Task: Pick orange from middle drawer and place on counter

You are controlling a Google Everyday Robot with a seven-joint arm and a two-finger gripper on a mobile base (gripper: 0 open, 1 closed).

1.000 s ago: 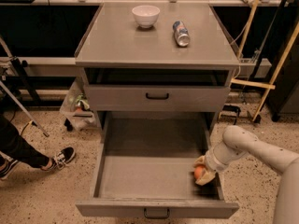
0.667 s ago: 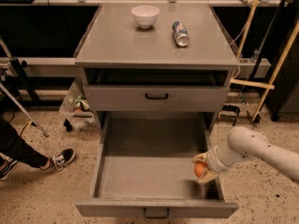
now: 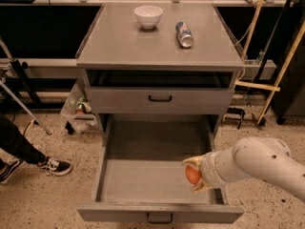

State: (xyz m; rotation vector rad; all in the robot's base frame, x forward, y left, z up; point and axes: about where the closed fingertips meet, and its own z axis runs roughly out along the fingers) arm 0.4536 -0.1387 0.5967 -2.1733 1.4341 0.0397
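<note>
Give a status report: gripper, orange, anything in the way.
Gripper shut on orange, at right side of open middle drawer. Counter above: white bowl and can at rear.

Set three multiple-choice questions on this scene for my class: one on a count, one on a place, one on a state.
1. How many things lie on the counter? A) one B) two C) four
2. Where is the orange? A) on the floor B) on the counter C) in the tool, at the middle drawer's right front
3. The middle drawer is: A) pulled open B) shut C) taken out

Answers: 1 B, a white bowl and a can; 2 C, the tool is shut on it there; 3 A, its grey floor shows.
</note>
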